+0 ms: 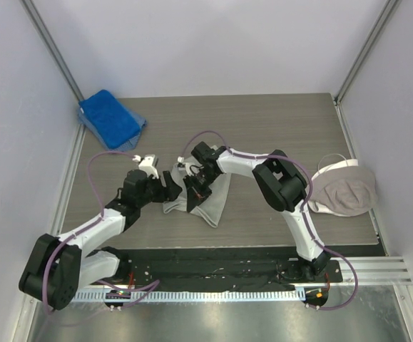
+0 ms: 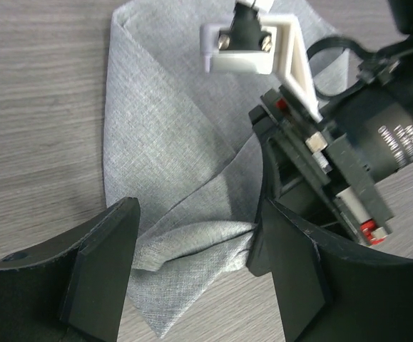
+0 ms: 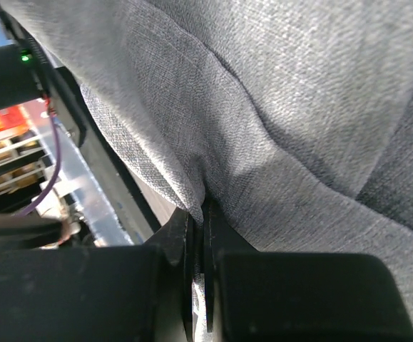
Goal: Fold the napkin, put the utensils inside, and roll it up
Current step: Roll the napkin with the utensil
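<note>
The napkin [image 1: 213, 205], thin, limp and light, lies rumpled well to the near-right of the blue towel [image 1: 110, 117], with the right gripper [image 3: 199, 224] pinched shut on a fold and the left gripper [image 2: 195, 249] spread wide over its edge, so a corner or hem looks the surest hold.

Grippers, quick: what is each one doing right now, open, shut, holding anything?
Left gripper: open, poised over a fold of the napkin, holding nothing.
Right gripper: shut on the napkin, cloth pinched between its fingers.
</note>
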Controlling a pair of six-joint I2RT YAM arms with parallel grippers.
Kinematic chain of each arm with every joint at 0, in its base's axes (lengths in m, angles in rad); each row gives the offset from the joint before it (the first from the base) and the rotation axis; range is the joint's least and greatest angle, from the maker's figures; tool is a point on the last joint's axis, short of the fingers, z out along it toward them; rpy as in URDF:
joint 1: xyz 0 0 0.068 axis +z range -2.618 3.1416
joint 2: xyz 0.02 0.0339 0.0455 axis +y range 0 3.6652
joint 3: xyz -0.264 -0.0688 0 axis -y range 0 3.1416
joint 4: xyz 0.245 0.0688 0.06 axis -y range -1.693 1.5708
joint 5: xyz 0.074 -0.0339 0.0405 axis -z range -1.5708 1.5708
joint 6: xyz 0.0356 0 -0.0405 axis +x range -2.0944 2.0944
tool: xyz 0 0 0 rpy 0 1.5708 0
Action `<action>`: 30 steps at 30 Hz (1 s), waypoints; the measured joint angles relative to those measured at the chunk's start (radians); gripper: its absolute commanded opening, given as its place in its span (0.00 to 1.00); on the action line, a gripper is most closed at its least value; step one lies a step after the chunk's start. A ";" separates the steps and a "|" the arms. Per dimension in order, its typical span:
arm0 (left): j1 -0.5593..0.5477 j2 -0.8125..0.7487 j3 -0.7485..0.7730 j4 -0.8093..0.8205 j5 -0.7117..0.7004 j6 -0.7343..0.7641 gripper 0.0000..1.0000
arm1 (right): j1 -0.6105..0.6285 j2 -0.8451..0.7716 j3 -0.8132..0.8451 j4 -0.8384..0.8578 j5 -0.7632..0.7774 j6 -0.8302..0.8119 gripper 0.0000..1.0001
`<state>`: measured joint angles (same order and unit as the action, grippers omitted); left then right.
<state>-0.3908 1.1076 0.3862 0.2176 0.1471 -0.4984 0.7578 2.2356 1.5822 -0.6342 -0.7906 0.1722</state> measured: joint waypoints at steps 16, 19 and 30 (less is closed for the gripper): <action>-0.068 0.056 0.007 -0.027 -0.058 0.039 0.73 | -0.050 0.044 0.005 -0.002 -0.128 0.001 0.01; -0.082 0.056 0.013 -0.050 -0.060 0.039 0.72 | -0.061 0.051 0.005 -0.003 -0.151 0.001 0.01; -0.171 0.140 0.126 -0.195 -0.123 0.067 0.69 | -0.105 0.071 0.005 -0.003 -0.213 0.006 0.01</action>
<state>-0.5621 1.2480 0.5121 0.0231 0.0238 -0.4316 0.6525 2.3066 1.5875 -0.6373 -1.0035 0.1783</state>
